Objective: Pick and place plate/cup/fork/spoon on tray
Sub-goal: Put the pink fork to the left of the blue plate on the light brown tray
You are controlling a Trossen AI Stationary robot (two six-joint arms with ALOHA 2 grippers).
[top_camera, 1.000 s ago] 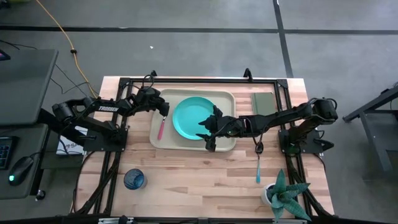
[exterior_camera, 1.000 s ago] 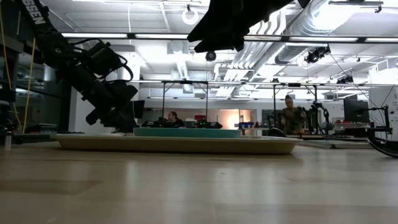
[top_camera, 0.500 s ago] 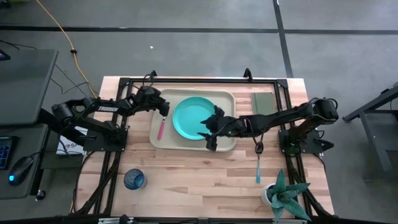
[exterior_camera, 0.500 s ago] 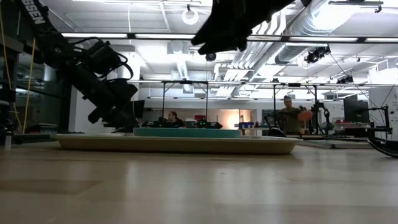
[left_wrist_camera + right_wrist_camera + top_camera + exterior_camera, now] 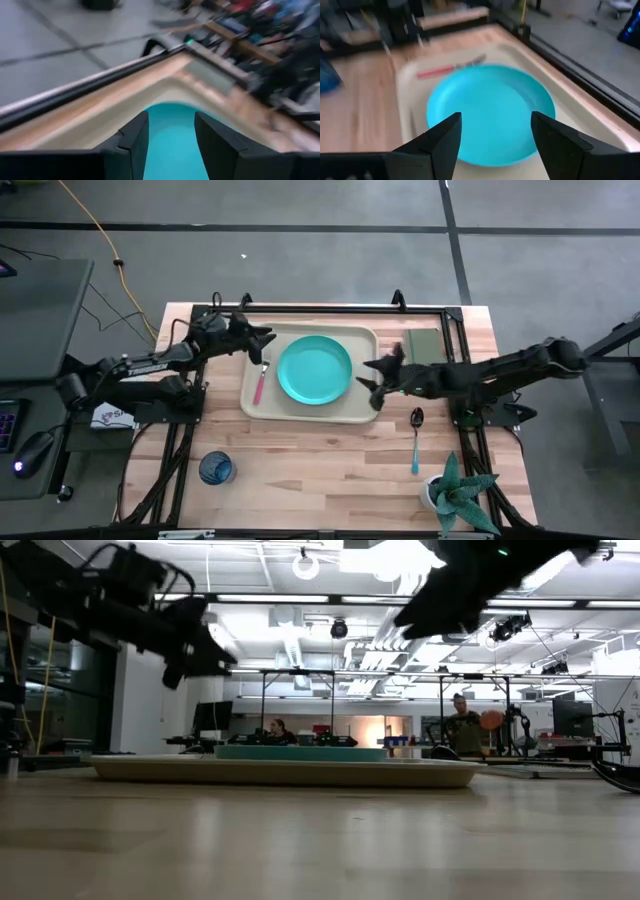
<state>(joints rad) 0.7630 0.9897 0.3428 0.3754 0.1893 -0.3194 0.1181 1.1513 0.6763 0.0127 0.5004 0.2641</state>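
Across our wooden desk (image 5: 330, 455), left to right: the cup (image 5: 215, 469) near the front edge; our left gripper (image 5: 262, 340), parted and empty, above the tray (image 5: 312, 412) holding fork (image 5: 259, 384) and plate (image 5: 314, 369); our right gripper (image 5: 373, 373), parted and empty, just off its right rim; the spoon (image 5: 416, 439) beyond.

Pretty clearly a robotics lab or big open workshop: exposed silver ducting (image 5: 520, 575) and strip lights overhead, more framed test rigs (image 5: 300, 700) lined up across the room, a couple of people (image 5: 462, 725) at benches back there. From above you get grey concrete floor (image 5: 330, 260) with taped lines, a yellow cable (image 5: 100, 235), and a desk with a mouse (image 5: 38, 448).
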